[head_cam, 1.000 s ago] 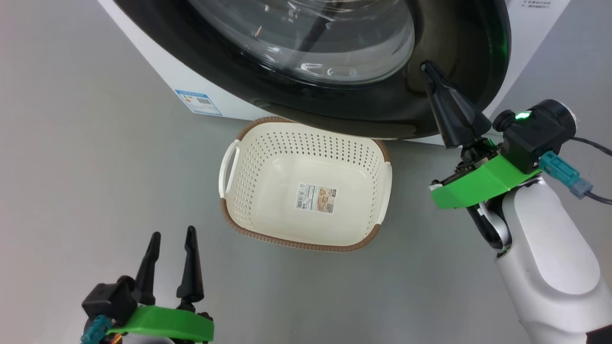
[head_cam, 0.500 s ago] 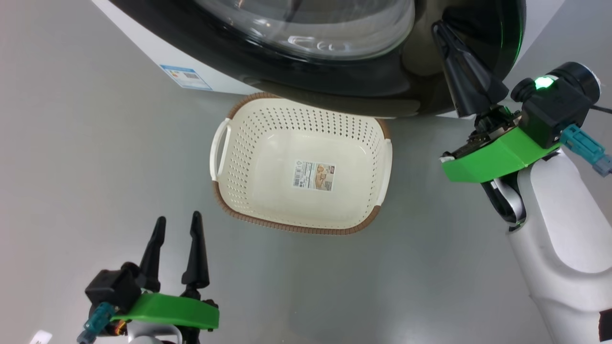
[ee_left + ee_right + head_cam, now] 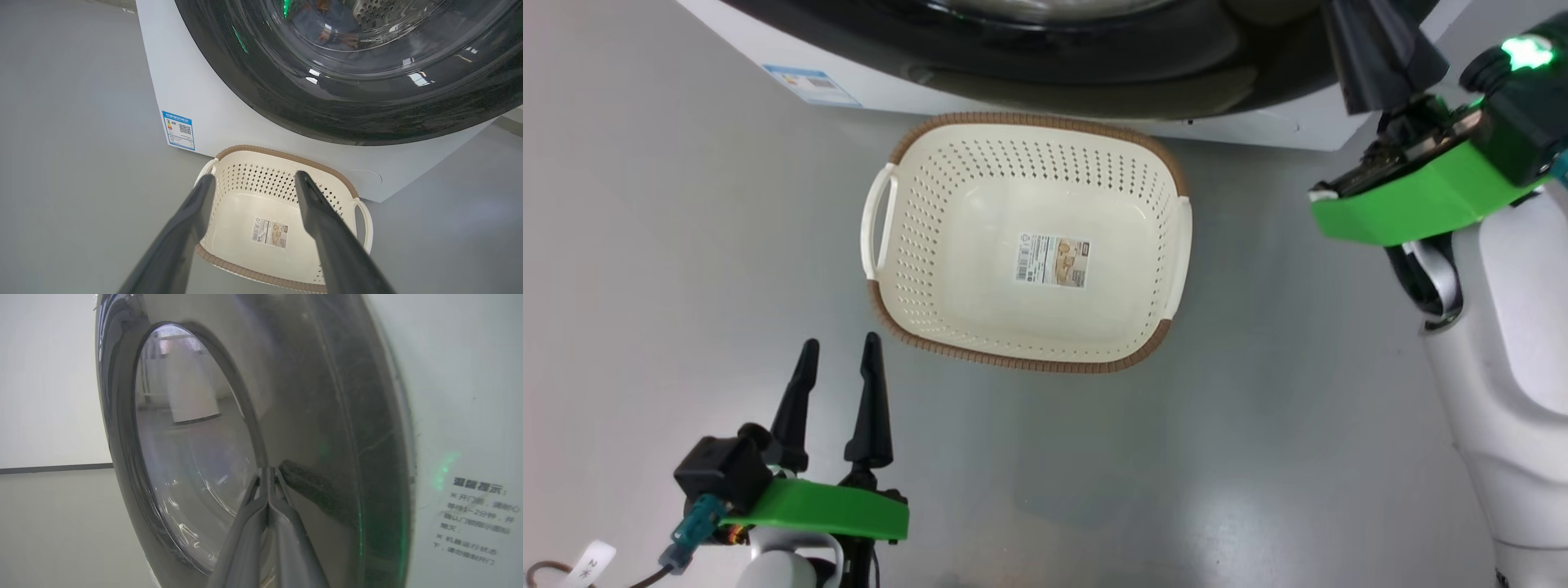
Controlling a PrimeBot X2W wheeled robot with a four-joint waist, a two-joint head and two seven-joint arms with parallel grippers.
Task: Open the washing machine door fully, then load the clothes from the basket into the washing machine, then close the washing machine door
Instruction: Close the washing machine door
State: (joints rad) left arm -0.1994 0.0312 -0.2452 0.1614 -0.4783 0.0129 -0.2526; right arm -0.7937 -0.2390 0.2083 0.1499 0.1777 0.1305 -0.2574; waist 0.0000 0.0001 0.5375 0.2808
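The cream basket [image 3: 1013, 362] with a brown rim stands empty on the floor, a label sticker on its bottom. Just behind it is the washing machine [image 3: 1258, 131]; its black-ringed door [image 3: 1094, 73] still stands partly open. Behind the door glass [image 3: 347, 24] dim blue fabric with orange-brown spots, the clothes [image 3: 322, 16], rests in the drum. My left gripper [image 3: 841, 343] hovers open in front of the basket [image 3: 269, 281], fingers [image 3: 254, 177] pointing at it. My right gripper [image 3: 267, 469] is shut, its tips on the door's black ring beside the glass; it reaches up at the head view's top right [image 3: 1372, 41].
Grey floor [image 3: 686, 245] spreads on all sides of the basket. A blue label sticker [image 3: 178, 130] sits low on the machine's front and a round hatch [image 3: 363, 179] at its lower corner. My right forearm [image 3: 1503, 367] stands to the right of the basket.
The head camera has moved, sliding machine and basket up the picture. My right gripper, still shut, has moved until its tips leave the top edge. The left gripper stays open but has moved a little lower.
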